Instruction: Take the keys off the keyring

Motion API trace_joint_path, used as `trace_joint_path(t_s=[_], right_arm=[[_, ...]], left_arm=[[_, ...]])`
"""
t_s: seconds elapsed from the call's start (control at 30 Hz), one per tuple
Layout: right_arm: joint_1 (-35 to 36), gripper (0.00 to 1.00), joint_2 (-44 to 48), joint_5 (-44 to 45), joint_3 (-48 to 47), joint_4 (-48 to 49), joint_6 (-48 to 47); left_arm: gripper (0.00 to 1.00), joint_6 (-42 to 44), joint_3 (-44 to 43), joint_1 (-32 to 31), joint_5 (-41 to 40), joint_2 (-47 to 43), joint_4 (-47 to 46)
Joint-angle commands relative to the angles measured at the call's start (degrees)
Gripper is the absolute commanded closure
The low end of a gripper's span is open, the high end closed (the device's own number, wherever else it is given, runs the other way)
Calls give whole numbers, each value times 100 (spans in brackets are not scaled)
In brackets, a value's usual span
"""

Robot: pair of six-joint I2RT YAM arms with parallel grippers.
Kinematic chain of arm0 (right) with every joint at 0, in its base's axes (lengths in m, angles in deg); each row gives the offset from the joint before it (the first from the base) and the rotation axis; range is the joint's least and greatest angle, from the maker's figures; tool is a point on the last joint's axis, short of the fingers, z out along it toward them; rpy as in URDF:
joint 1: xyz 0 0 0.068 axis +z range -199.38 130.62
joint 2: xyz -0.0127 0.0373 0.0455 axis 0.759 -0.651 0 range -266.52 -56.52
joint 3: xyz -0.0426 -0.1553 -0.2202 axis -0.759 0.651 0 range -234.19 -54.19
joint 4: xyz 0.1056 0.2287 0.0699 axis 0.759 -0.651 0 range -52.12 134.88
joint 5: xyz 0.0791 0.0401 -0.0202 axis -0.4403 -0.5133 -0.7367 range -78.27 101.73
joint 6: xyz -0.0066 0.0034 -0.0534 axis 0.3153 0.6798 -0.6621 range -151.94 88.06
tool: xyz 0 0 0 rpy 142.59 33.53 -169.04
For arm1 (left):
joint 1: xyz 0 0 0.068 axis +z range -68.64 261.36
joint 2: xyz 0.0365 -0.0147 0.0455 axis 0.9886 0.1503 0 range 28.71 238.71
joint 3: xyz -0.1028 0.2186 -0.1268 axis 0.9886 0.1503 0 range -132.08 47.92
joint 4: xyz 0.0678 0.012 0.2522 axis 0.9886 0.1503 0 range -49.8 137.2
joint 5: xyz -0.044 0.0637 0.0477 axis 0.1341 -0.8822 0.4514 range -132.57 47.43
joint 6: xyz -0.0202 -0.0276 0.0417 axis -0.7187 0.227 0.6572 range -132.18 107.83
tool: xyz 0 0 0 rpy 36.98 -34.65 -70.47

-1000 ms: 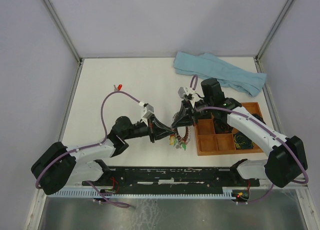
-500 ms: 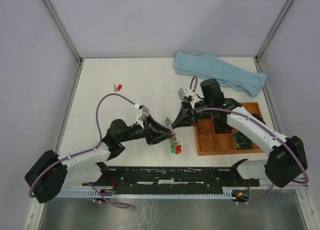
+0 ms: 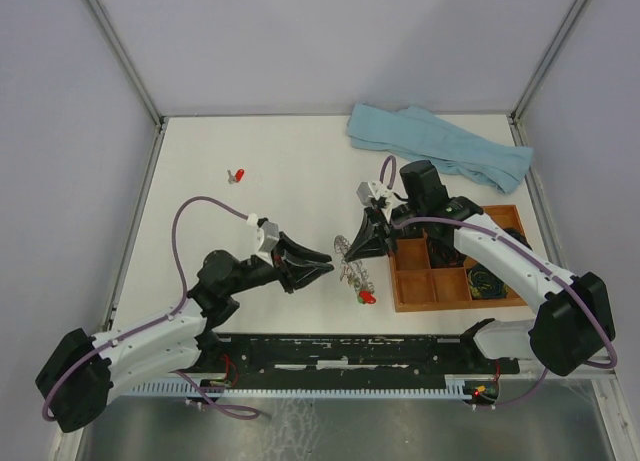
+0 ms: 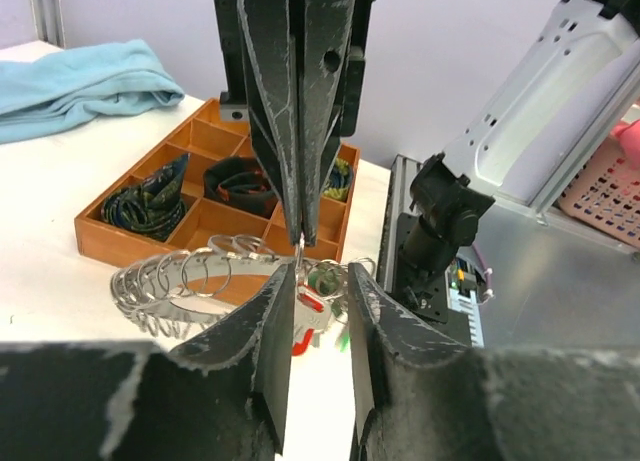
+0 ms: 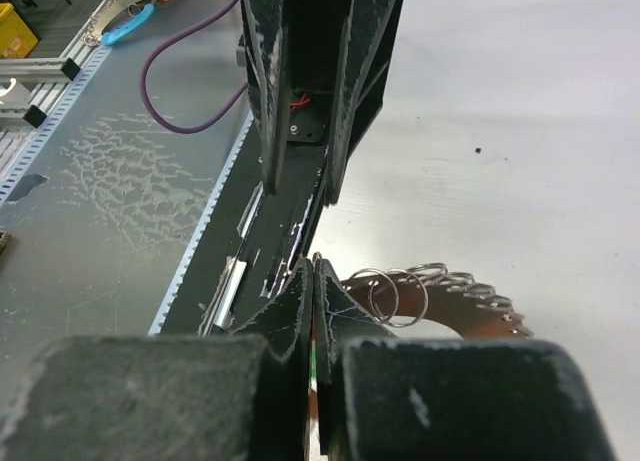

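Observation:
The silvery keyring (image 3: 350,249) (image 4: 180,278), fringed with small loops, hangs just left of the tray. My right gripper (image 3: 350,255) (image 5: 313,268) is shut on one of its loops, seen from the left wrist as dark fingers (image 4: 298,161) pointing down. A red key (image 3: 368,297) (image 4: 309,307) and green keys (image 4: 327,279) dangle below the ring. My left gripper (image 3: 329,263) (image 4: 320,276) stands open a short way left of the ring, nothing between its fingers. Another red key (image 3: 236,175) lies alone on the table far left.
A wooden compartment tray (image 3: 397,281) (image 4: 110,243) sits right of the ring, with dark coiled bundles (image 4: 150,196) in some compartments. A light blue towel (image 3: 440,146) lies at the back right. The arms' base rail (image 3: 340,349) runs along the near edge.
My left gripper has opened and drawn back to the left, away from the keyring. The right gripper keeps its hold, and the ring with its keys has shifted only slightly.

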Motion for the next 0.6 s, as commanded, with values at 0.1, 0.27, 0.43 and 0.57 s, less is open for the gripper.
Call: trace_joint_path(t_s=[0.1, 0.27, 0.43, 0.57], right_arm=[[9, 99, 98, -369, -328, 68, -144], [9, 99, 78, -383, -329, 60, -142], [9, 99, 69, -394, -330, 55, -147], [17, 99, 73, -397, -330, 52, -151]], left_arm=[[70, 139, -312, -6, 539, 803, -685], [70, 68, -372, -16, 629, 1111, -926], [70, 68, -460, -17, 675, 1199, -973], [70, 19, -497, -19, 738, 1272, -1052]])
